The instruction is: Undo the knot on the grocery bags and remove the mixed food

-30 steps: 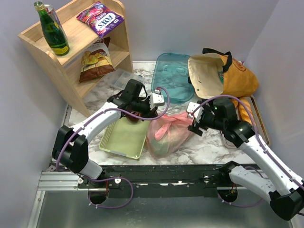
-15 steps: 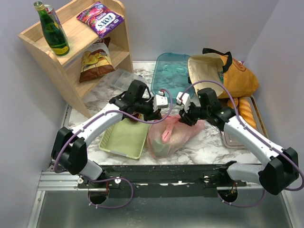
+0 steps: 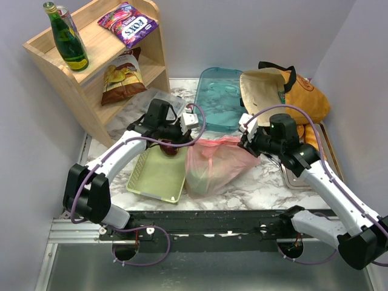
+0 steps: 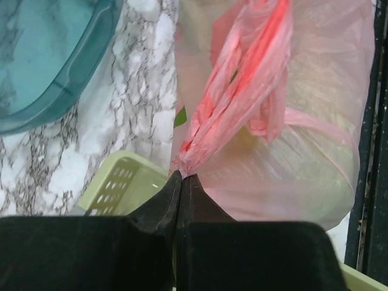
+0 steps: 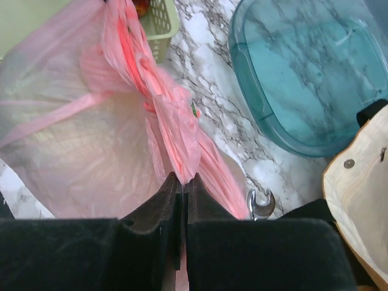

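Observation:
The thin pink plastic bag (image 3: 212, 165) lies on the marble between my two arms. Its twisted top is pulled taut from side to side. My left gripper (image 3: 185, 140) (image 4: 182, 174) is shut on the left end of that pink strand. My right gripper (image 3: 244, 140) (image 5: 183, 176) is shut on the right end. The knot (image 5: 140, 68) shows as a bunched twist partway along the strand. Pale-green food (image 3: 199, 179) shows dimly through the plastic. The mustard-orange tote (image 3: 306, 100) lies on its side at the back right, its mouth open toward the left.
A green basket (image 3: 159, 176) with a dark red fruit (image 3: 168, 148) sits left of the bag. A teal tray (image 3: 219, 97) lies behind it. A metal tray (image 3: 330, 159) is at the right. A wooden shelf (image 3: 91, 66) holds a bottle (image 3: 66, 37) and packets. Metal tongs lie by my right gripper.
My right gripper reached in to the bag's top, shut on it and drew back right. My left gripper pulled left, so the pink top is now stretched flat.

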{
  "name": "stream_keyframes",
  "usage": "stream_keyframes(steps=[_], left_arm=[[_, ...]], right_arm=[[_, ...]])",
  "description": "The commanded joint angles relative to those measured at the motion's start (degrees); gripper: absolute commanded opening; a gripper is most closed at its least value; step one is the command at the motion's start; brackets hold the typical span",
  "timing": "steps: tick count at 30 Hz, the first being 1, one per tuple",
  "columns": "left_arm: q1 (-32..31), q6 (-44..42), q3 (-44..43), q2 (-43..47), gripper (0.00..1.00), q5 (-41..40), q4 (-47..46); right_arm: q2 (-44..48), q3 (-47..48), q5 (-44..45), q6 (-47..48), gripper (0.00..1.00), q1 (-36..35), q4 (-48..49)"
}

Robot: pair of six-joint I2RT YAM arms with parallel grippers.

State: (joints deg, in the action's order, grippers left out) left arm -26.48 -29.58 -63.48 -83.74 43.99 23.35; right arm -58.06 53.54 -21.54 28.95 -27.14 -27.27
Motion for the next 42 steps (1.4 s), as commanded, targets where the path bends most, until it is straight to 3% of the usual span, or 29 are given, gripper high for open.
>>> stream_keyframes(steps=[1,3,4,6,8,14,19,24,27,33,38,42], left_arm=[[4.2,3.0,0.5,-0.2,0.00,-4.4,0.4],[3.4,1.8,1.0,1.5,0.00,-4.0,-0.1],[2.5,0.7,1.0,2.3,0.06,-4.0,0.0],[0.5,-0.5,0.4,4.2,0.36,-4.6,0.0],[-2.1,-0.5,-0.2,5.5,0.52,-6.8,-1.6],[-12.4,-4.0,0.5,6.5,0.64,-15.6,-11.0],[-17.5,-4.7,-4.1,-0.3,0.61,-25.5,-12.1],[-14.5,-3.3,-4.7,-0.4,0.19,-28.2,-9.2],[-9.1,-0.1,-3.0,2.1,0.07,-26.0,-6.2],[1.7,6.9,-0.3,4.7,0.05,-20.4,-2.6],[2.7,7.7,2.8,7.5,0.03,-16.6,-3.1],[2.7,7.0,3.7,9.5,0.06,-15.1,-3.2]], right_arm=[[-0.5,-0.4,4.6,-1.5,0.01,2.3,-2.2],[-0.7,0.4,3.2,-3.2,0.01,2.5,-1.1],[-0.7,0.6,1.9,-4.1,0.01,2.4,-0.4],[-0.7,0.9,-1.1,-5.7,0.01,2.4,1.0],[-0.8,0.4,-4.0,-7.0,0.01,2.4,2.7],[-1.7,-0.2,-7.2,-8.0,0.01,2.4,4.7],[-1.2,0.6,-6.8,-8.4,0.01,2.4,4.1],[1.3,1.4,-1.9,-7.4,0.01,2.5,-0.7],[3.9,0.1,1.1,-7.0,0.01,3.0,-2.5],[6.4,-1.9,3.2,-8.6,0.01,6.2,-3.2],[6.4,-2.0,3.0,-9.0,0.01,8.8,-3.0],[6.3,-1.7,3.2,-8.6,0.01,9.8,-2.7]])
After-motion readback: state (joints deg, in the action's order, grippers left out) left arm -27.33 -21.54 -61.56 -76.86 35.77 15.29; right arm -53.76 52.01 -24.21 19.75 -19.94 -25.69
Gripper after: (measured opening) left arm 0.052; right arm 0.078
